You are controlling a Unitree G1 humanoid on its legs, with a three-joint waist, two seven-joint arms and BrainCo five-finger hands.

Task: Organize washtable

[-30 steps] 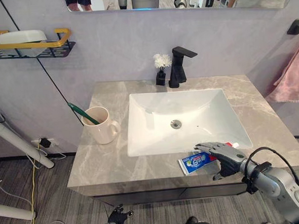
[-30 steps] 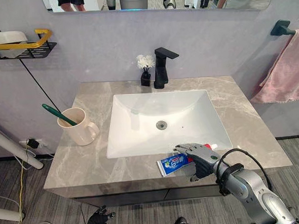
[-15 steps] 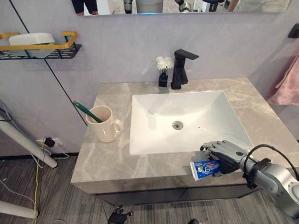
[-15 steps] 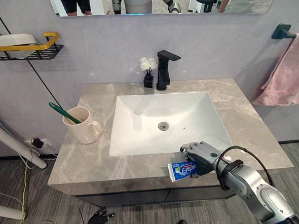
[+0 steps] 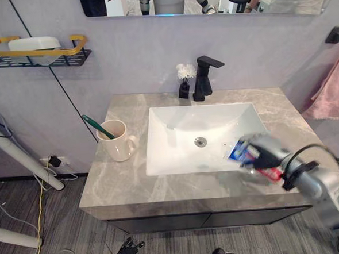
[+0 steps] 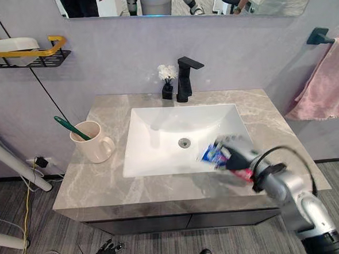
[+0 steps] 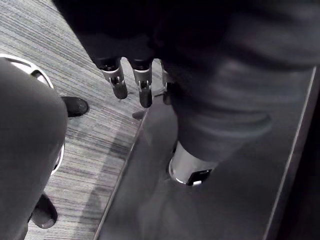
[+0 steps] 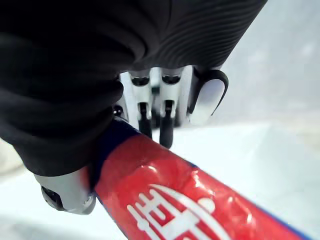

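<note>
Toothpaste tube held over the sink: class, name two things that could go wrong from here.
1. The right hand grips the toothpaste tube above the basin's front right edge; if the fingers loosen, it could drop into the basin.
2. If it is meant for the mug across the basin, the leaning green toothbrush might get knocked.

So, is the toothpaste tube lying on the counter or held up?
Held up: the right hand is curled round the toothpaste tube, clear of the counter.
</note>
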